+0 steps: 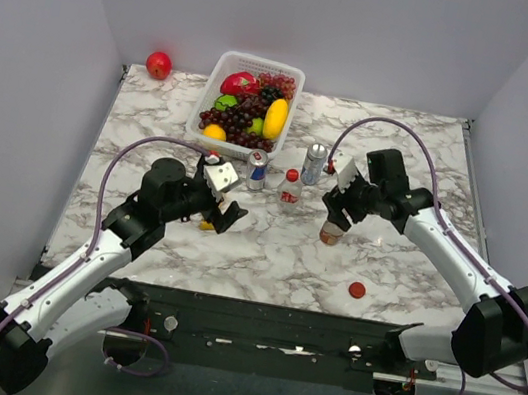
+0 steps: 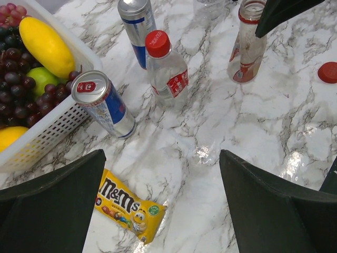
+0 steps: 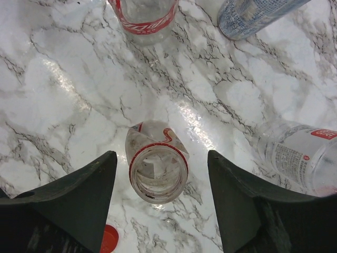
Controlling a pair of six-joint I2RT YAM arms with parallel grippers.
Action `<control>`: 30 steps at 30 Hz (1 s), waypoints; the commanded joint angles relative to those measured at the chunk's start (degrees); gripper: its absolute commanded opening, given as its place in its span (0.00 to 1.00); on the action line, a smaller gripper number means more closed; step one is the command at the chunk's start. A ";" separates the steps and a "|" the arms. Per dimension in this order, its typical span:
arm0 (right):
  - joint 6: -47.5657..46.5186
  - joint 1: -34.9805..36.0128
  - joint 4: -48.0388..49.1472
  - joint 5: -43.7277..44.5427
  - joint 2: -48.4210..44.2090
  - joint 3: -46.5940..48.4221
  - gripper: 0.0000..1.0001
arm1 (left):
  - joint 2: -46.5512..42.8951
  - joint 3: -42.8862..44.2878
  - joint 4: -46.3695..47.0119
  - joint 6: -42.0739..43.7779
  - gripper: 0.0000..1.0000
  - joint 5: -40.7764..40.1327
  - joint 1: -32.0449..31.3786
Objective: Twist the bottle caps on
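A short uncapped bottle (image 1: 331,232) with a red label stands under my right gripper (image 1: 342,203). In the right wrist view its open mouth (image 3: 158,171) sits between the open fingers, not touched; the gripper (image 3: 160,195) is empty. A loose red cap (image 1: 357,290) lies on the table near it and also shows in the right wrist view (image 3: 109,240). A second short bottle (image 1: 290,188) wears a red cap (image 2: 157,42). A clear colourless bottle (image 3: 300,155) shows at the right. My left gripper (image 1: 226,201) is open and empty over the table (image 2: 163,211). No whitish cap is in view.
A white basket (image 1: 210,97) of fruit stands at the back, with a red apple (image 1: 158,64) left of it. Two soda cans (image 1: 258,169) (image 1: 314,163) stand by the capped bottle. A yellow M&M's packet (image 2: 126,205) lies by my left fingers.
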 commanded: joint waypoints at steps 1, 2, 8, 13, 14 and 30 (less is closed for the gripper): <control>-1.46 0.03 -2.32 0.54 -0.54 0.05 0.64 | -0.42 -0.54 -0.29 1.49 0.99 3.31 -0.27; -1.55 0.03 -2.49 0.01 -0.63 -0.04 0.60 | -0.33 -0.71 -0.11 1.76 0.99 3.75 -0.36; -4.97 0.03 -4.86 -3.06 -2.55 -1.01 0.30 | 2.74 0.16 -0.55 5.01 0.99 7.61 -1.24; -6.21 0.03 -14.17 -11.84 -4.76 6.80 0.20 | 9.33 2.88 2.69 5.80 0.99 11.04 -3.52; -5.69 0.12 -15.58 -15.95 -5.02 8.99 0.19 | 10.30 3.33 4.44 5.72 0.99 11.39 -4.31; 8.90 1.44 -9.53 -30.04 -4.94 20.44 0.18 | 24.45 11.68 15.62 -1.57 0.99 9.46 -14.77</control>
